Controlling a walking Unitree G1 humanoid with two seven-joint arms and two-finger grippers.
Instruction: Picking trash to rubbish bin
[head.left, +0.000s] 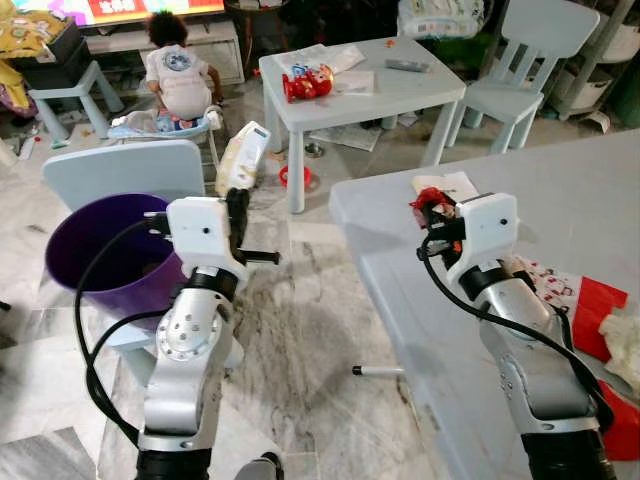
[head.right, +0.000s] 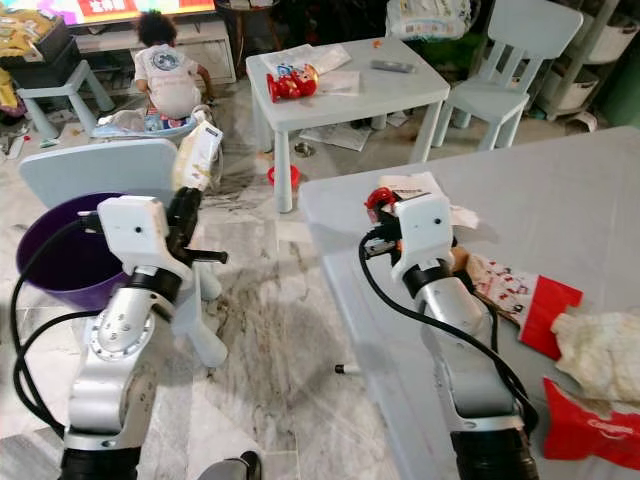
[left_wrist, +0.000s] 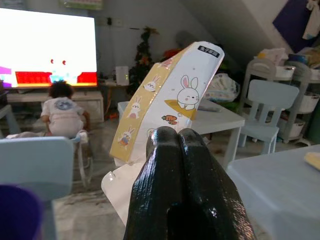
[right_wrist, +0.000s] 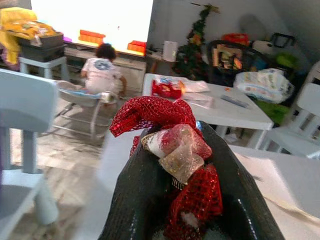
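Note:
My left gripper (head.left: 238, 196) is shut on a white and yellow wrapper with rabbit drawings (head.left: 243, 158), held upright just right of the purple bin (head.left: 95, 250). In the left wrist view the wrapper (left_wrist: 167, 105) rises from between the closed fingers (left_wrist: 165, 170). My right gripper (head.left: 432, 210) is shut on a crumpled red mesh wrapper (right_wrist: 165, 130), lifted a little above the near grey table (head.left: 560, 200). More trash lies on that table: a red and white packet (head.right: 520, 290), a crumpled white tissue (head.right: 605, 350) and a red wrapper (head.right: 590, 425).
The bin stands on a pale blue child's chair (head.left: 120, 170). A small white table (head.left: 360, 85) with a red toy (head.left: 305, 82) is ahead, a pale chair (head.left: 520, 60) beyond it. A child (head.left: 180, 75) sits on the floor by the TV. The black-tipped end of a white tube shows over the marble floor.

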